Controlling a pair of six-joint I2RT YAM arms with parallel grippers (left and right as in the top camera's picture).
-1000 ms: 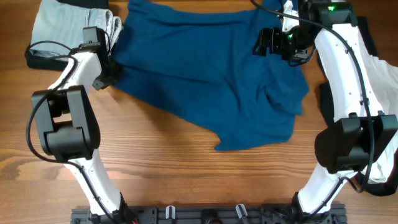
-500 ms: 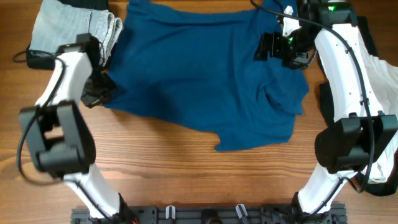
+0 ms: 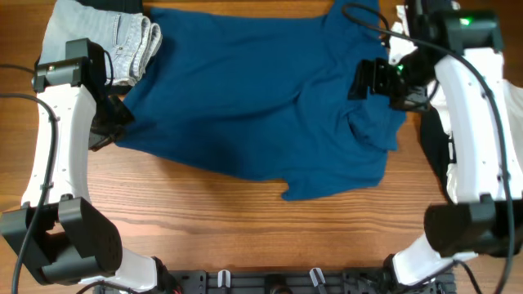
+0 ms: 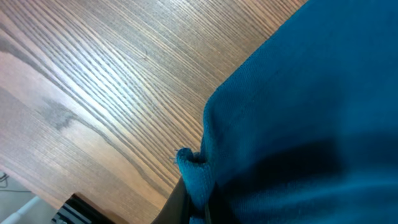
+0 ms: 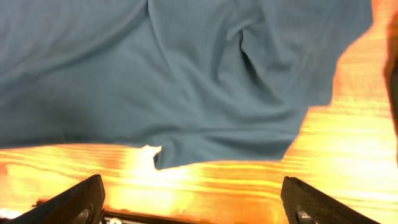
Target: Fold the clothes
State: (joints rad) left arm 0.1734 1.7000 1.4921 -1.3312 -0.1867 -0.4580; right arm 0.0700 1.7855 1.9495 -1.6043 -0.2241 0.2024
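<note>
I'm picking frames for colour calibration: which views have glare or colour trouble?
Right wrist view: the table blows out to glowing orange, and the shirt looks washed grey-blue. Left wrist view: pale sheen on the table at upper left, a dark shadow across the shirt. Overhead view: even light, sharp, no strong glare.

Wooden table carries the dark-blue shirt, pale denim piece beside it

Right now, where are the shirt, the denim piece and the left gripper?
shirt (image 3: 245,90): overhead view, middle of the spread fabric.
denim piece (image 3: 127,37): overhead view, its bunched right side.
left gripper (image 3: 108,126): overhead view, between the jaws at the shirt's left edge.
</note>
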